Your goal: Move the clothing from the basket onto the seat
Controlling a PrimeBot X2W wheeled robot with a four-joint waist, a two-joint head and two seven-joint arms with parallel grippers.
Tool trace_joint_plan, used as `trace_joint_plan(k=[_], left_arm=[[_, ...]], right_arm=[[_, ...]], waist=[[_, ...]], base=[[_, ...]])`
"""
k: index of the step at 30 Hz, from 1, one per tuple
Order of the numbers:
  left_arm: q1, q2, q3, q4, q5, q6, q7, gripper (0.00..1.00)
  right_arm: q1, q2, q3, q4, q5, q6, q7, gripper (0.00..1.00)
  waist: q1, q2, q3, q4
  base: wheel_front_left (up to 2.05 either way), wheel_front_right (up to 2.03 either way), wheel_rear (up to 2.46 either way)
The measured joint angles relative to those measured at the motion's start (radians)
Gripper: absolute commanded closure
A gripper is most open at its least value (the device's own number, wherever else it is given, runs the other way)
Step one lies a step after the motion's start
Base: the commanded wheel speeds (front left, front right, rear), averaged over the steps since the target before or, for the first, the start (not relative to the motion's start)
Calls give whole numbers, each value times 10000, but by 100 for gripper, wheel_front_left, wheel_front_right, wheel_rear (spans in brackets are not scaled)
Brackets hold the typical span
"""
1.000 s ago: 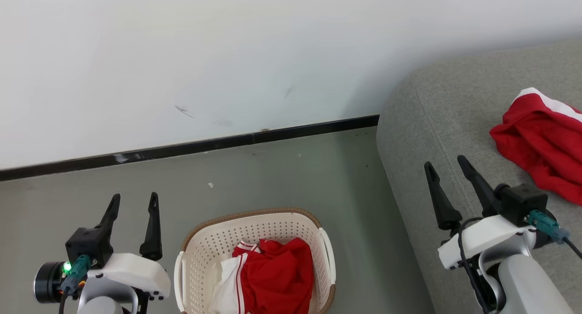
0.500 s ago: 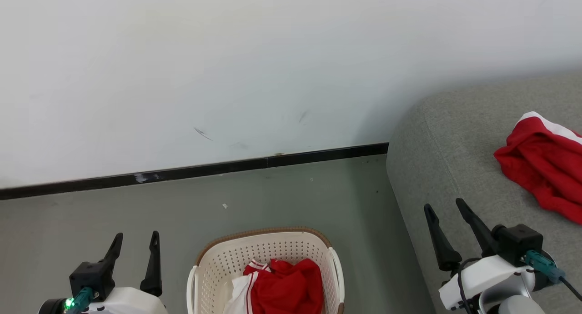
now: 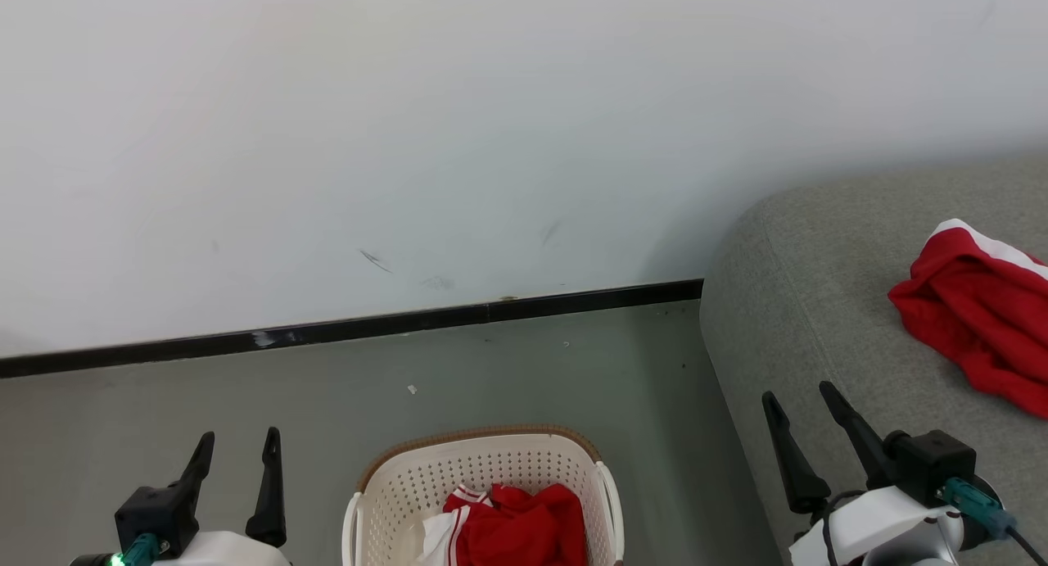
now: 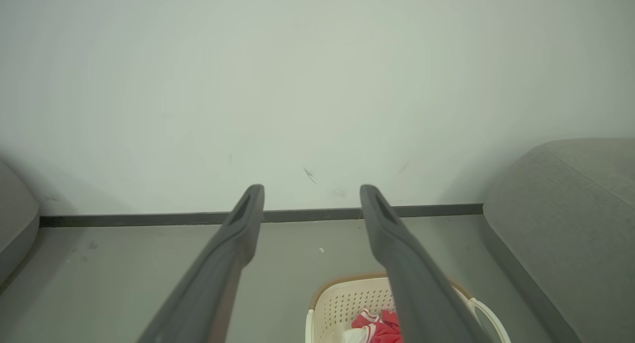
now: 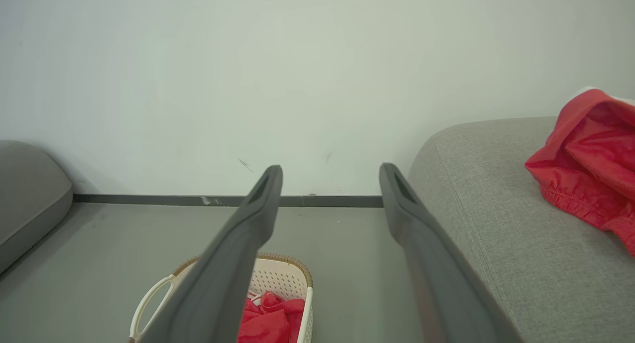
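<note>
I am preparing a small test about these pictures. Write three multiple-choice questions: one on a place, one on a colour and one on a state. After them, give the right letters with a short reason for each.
1. Where does the basket stand?
A. on a table
B. on the floor
C. on a shelf

2. What colour is the garment lying on the sofa?
A. blue with yellow trim
B. plain green
C. red with white trim

3. In what state is the left claw?
A. open and empty
B. shut on the garment
C. shut on the basket's handle

Answers:
1 B: the basket sits on the grey floor beside the sofa.
2 C: the cloth is red and has a white edge.
3 A: its jaws stand apart with nothing between them.
</note>
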Motion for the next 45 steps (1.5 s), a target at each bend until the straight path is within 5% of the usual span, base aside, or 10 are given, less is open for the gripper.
trace_joint_plan(k=[26,38,45], left_arm=[[146,178,-128,-238,384,-184,33,0],[-870,378,-1369,-23,1122,-867,965,0],[-1969,-75,-2261,414,1494,-1423,1561,0]], right_arm=[[305,4,-107,-719,366,0,2,0],[337,13,-412,-1248,366,0,0,0],[333,21,-692,-1586,370,0,0,0]], waist=[[0,0,383,-5],[0,0,865,-86],[0,0,1324,-187]], base=[[0,0,0],[0,0,0],[0,0,0]])
